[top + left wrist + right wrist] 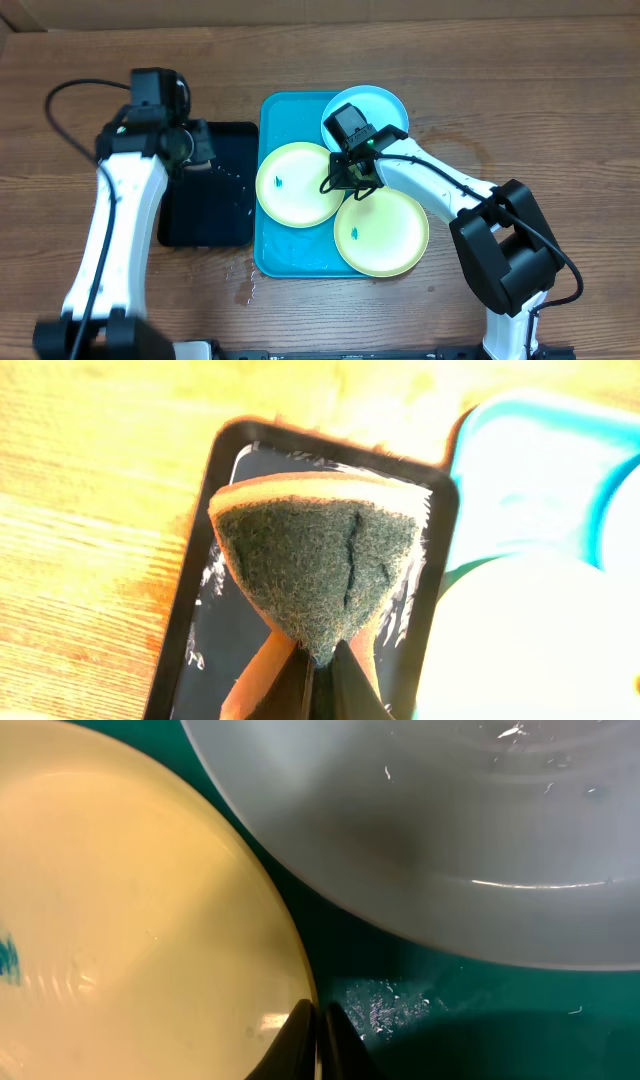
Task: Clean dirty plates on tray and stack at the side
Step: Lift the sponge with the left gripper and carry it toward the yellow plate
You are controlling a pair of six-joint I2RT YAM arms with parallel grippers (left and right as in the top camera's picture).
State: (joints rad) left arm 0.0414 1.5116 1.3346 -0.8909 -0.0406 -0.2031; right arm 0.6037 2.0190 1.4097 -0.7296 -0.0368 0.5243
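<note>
Two yellow-green plates and one light blue plate lie on the turquoise tray (272, 112). The left yellow-green plate (290, 185) has a small blue smudge; so does the front right one (385, 235). The light blue plate (385, 103) is at the tray's far right corner. My right gripper (349, 178) is shut on the right rim of the left yellow-green plate (120, 920), next to the light blue plate (450, 810). My left gripper (195, 150) is shut on a green-faced orange sponge (320, 565) above the black tray (190, 630).
The small black tray (210, 200) lies left of the turquoise tray, with wet streaks on it. Water droplets show on the turquoise tray floor (385, 1005) and on the wooden table (245, 285) near the tray's front left corner.
</note>
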